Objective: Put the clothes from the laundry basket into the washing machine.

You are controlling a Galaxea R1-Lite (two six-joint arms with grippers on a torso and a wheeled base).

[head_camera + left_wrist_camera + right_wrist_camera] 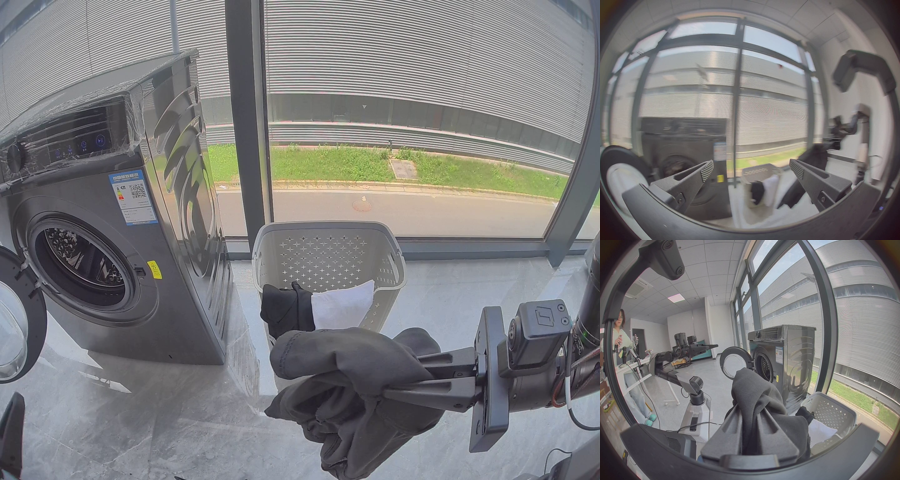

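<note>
Right gripper [400,384] is gripping a dark grey garment [350,387], jaws closed tight on a bunched fold, with the fingertips buried in the cloth. The garment is hanging off the floor on the robot's side of the laundry basket [325,234] and is covering its near wall. A black garment [284,309] and a white garment [342,306] are draping over the basket's front rim; what is lying deeper is hidden. The washing machine [175,187] is standing left of the basket. Its round door [22,312] is hanging open, cut off by the head view's edge. Drum interior is reading dark and hard to make out. Left gripper [750,165] is facing the machine, jaws spread wide, gripping nothing.
</note>
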